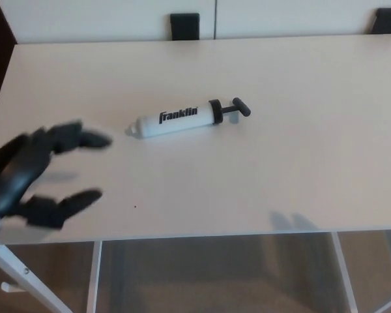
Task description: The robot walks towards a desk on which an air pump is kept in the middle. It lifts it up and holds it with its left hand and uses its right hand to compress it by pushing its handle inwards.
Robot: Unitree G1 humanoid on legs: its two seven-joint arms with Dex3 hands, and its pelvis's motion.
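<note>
The air pump (182, 120) is lying on its side near the middle of the surface (313, 182), untouched. Its white, smooth cylinder is carrying black lettering, and the black T-shaped handle (236, 108) is sticking out at the end away from the left hand (42, 173). That hand is hovering well apart from the pump, over the surface's near edge, released, with its thick black fingers spread and holding nothing. The right hand is not showing. For a good grasp, I think the left hand should be closing around the white barrel, leaving the handle free. The round barrel may be rolling if nudged.
</note>
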